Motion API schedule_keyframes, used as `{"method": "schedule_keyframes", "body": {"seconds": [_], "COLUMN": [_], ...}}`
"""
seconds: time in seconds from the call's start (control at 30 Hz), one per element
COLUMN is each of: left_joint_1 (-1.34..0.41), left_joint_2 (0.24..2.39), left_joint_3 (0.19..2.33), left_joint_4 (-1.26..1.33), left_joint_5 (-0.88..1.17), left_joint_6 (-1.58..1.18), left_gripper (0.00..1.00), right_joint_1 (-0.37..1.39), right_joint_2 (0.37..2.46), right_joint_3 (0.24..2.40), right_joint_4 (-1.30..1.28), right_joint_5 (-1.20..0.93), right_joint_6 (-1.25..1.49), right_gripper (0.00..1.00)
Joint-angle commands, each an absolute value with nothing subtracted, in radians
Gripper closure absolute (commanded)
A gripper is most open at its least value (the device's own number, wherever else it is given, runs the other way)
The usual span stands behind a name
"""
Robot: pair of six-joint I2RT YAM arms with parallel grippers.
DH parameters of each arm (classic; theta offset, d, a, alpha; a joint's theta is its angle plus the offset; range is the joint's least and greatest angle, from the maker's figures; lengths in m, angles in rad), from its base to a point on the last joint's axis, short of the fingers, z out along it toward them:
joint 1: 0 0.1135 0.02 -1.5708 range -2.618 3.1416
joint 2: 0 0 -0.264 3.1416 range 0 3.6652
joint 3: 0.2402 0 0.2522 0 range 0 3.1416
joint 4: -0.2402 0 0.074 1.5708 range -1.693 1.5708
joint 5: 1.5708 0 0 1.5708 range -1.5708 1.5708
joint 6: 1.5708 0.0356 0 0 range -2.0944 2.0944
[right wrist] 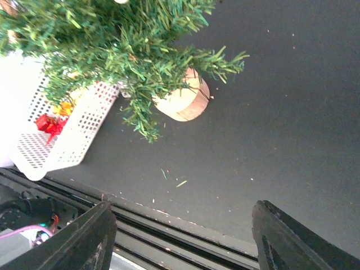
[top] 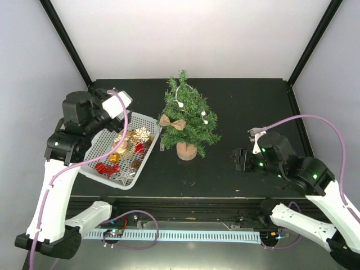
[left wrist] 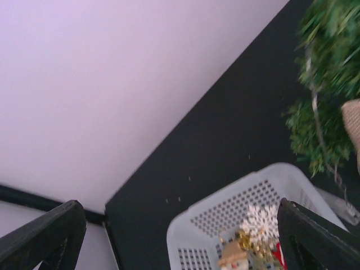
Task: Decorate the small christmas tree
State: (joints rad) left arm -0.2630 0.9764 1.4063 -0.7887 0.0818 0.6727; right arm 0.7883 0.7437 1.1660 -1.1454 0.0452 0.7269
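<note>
Small christmas tree (top: 188,115), bushy green fir on tan wooden base: right of left gripper (left wrist: 180,212), left of right gripper (right wrist: 183,211). Left gripper spread wide, empty; white perforated plastic basket (top: 140,116) just ahead, ornaments (top: 126,149) inside unhung. On tree: tan burlap bow (top: 172,123), white bead string (top: 181,99). Right gripper agape, empty.

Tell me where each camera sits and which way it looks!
Top external: above and behind, looking down on the table, small christmas tree and basket; left arm and right arm show.
Left wrist: over the basket, facing the back wall; left gripper fingers frame it.
Right wrist: right of the tree, facing its base; right gripper fingers show.
All share tree, basket.
</note>
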Motion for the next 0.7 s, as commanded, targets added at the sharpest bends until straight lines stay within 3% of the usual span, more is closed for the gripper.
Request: {"method": "schedule_keyframes", "body": {"seconds": [0.0, 0.2, 0.4, 0.57, 0.67], "left_joint_1": [-0.096, 0.175, 0.192, 0.19, 0.183], "left_joint_2": [1.001, 1.164, 1.248, 1.342, 1.401], "left_joint_3": [1.429, 1.464, 1.451, 1.439, 1.388], "left_joint_4": [-0.93, -1.08, -1.234, -1.329, -1.284], "left_joint_5": [0.267, 0.491, 0.49, 0.526, 0.442], "left_joint_6": [0.615, 0.568, 0.63, 0.715, 0.706], "left_gripper": [0.06, 0.06, 0.13, 0.26, 0.31], "right_joint_1": [0.784, 0.785, 0.785, 0.785, 0.785], "right_joint_2": [0.805, 0.826, 0.849, 0.834, 0.827], "right_joint_3": [1.209, 1.243, 1.251, 1.24, 1.228], "right_joint_4": [-1.187, -1.22, -1.23, -1.286, -1.305], "right_joint_5": [0.052, 0.051, -0.04, -0.053, -0.025], "right_joint_6": [0.704, 0.693, 0.596, 0.521, 0.523], "right_gripper": [0.32, 0.3, 0.3, 0.32, 0.32]}}
